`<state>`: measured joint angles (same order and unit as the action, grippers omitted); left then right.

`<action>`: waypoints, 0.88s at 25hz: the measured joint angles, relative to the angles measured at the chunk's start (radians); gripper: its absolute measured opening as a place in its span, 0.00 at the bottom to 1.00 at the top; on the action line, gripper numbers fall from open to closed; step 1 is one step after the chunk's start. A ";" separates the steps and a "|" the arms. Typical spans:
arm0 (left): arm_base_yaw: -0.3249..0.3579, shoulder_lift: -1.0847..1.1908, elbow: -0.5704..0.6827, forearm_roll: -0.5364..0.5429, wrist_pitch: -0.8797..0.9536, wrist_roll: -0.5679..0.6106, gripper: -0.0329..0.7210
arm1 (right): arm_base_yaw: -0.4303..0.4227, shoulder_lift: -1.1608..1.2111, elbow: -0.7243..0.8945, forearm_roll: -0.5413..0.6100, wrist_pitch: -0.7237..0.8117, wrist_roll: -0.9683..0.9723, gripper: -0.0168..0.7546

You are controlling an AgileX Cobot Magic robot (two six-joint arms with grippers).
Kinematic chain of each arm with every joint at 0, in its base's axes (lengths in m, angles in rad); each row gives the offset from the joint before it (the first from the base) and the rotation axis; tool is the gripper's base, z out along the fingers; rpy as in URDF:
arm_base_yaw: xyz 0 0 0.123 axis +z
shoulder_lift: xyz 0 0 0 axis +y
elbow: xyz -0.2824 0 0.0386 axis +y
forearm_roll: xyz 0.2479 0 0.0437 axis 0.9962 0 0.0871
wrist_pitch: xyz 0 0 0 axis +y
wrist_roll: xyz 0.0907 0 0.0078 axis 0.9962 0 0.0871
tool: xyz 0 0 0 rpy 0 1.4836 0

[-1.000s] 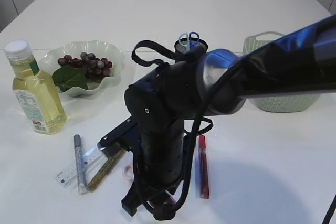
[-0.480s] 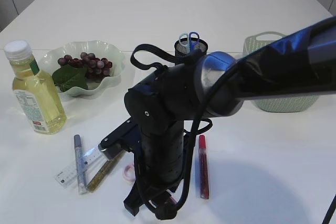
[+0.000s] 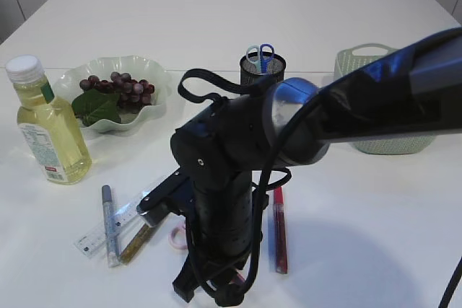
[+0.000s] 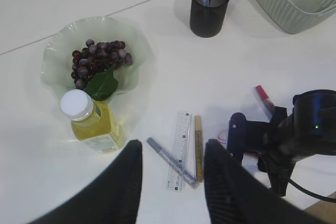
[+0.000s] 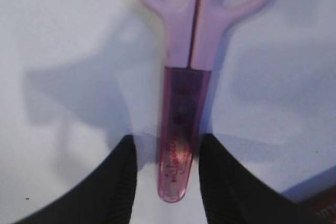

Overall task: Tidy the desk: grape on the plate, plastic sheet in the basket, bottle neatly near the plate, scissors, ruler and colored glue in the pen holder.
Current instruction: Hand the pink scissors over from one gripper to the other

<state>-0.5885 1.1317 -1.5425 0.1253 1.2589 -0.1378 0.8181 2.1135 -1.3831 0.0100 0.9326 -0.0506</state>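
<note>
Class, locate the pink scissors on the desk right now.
In the right wrist view the pink scissors lie flat on the white table, their sheathed blade between the right gripper fingers; the exterior view mostly hides them under that arm.

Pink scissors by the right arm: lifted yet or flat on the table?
Flat on the table. The pink scissors lie between the right gripper's spread fingers, ungripped, blade cover on.

Bright, even overhead light on the glossy white bench, washed out in the exterior view. The big black robot arm shows glare and casts soft shadow. Right wrist view is close, soft-focused, bluish; pink plastic scissors slightly blurred.
</note>
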 joint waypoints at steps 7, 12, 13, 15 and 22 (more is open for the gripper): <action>0.000 0.000 0.000 0.000 0.002 0.000 0.43 | 0.000 0.006 -0.011 0.000 0.008 0.000 0.45; 0.000 0.000 0.000 0.000 0.008 0.000 0.43 | 0.000 0.006 -0.011 0.000 0.010 0.000 0.45; 0.000 0.000 0.000 0.000 0.008 0.000 0.43 | 0.000 0.007 -0.011 0.002 0.010 0.000 0.45; 0.000 0.000 0.000 0.000 0.008 0.000 0.43 | 0.000 0.008 -0.011 0.003 0.013 0.000 0.45; 0.000 0.000 0.000 0.000 0.008 0.000 0.43 | 0.000 0.009 -0.011 0.006 0.013 -0.002 0.45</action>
<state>-0.5885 1.1317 -1.5425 0.1253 1.2672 -0.1378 0.8181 2.1224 -1.3936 0.0158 0.9452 -0.0528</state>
